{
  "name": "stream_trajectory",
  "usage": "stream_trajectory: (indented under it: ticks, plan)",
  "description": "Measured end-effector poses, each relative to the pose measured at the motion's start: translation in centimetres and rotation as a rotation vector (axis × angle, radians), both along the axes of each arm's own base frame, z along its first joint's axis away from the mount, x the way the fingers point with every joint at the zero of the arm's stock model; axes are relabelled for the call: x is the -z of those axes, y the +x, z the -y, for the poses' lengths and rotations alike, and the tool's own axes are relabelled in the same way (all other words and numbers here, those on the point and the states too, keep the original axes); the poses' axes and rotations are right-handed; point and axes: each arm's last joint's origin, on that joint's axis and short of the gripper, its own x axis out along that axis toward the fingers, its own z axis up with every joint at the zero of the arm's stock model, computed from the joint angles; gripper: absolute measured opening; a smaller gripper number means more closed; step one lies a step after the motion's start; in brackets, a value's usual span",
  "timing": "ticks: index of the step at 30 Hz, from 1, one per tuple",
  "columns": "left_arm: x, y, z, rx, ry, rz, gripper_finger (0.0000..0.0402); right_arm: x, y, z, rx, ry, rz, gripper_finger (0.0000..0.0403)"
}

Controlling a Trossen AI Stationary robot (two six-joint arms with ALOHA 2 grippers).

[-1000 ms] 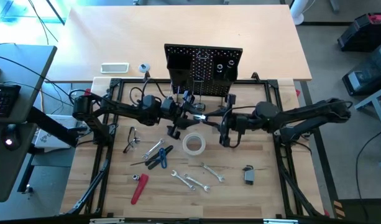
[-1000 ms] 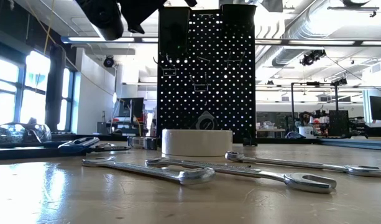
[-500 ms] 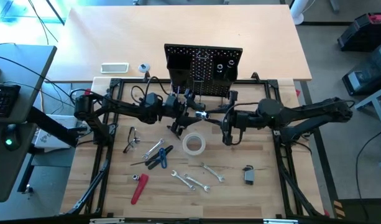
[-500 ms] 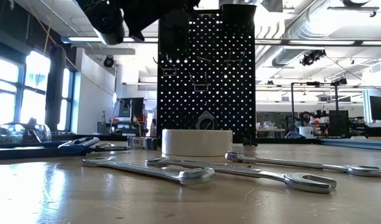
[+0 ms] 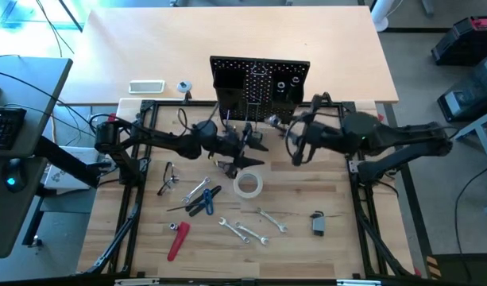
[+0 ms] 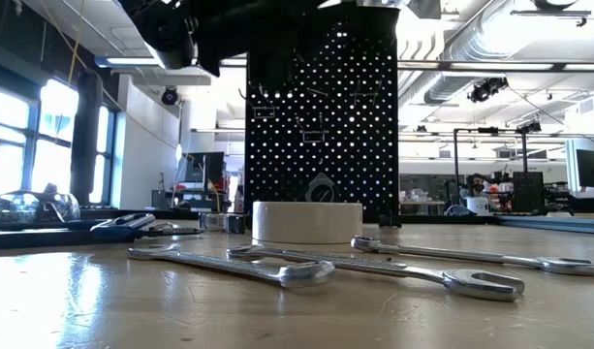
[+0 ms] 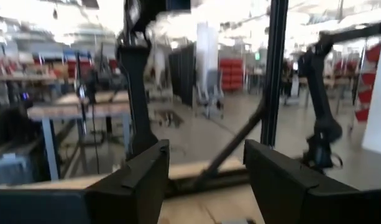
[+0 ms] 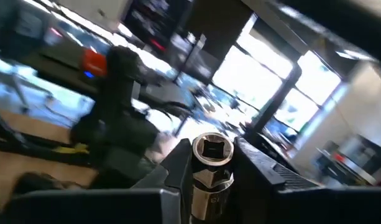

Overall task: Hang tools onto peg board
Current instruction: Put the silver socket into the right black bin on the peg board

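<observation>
Both arms have swung: the right gripper [image 8: 206, 186], pinching a shiny socket [image 8: 207, 163], moved up beside the peg board [image 5: 260, 89], ready to put it there. Left gripper [image 7: 206, 180] hangs wide and empty above the tape roll [image 5: 247, 183].

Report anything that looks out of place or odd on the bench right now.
Nothing looks damaged or spilled. The tools lie loose on the table: white tape roll, wrenches, blue-handled pliers, red-handled tool. The peg board stands upright. The right gripper clamps a silver socket.
</observation>
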Motion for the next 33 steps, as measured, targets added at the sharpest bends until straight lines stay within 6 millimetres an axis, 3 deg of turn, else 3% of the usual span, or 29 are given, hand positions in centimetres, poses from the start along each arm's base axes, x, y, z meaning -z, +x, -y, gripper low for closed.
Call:
stream_trajectory:
  ticks: [10, 26, 33]
  plan:
    - [1.2, 0.3, 1.3, 0.032, 0.031, -0.116, 0.02, -2.9, -2.6, 1.9, 0.262, 0.116, -0.105, 0.0076]
    - [1.7, 0.3, 2.0, 0.053, 0.035, -0.17, 0.02, -2.2, -3.1, 7.0, 0.347, 0.276, -0.135, 0.0076]
    - [1.8, 0.3, 2.1, 0.052, 0.043, -0.179, 0.02, -1.4, -2.6, 8.3, 0.344, 0.345, -0.167, 0.0076]
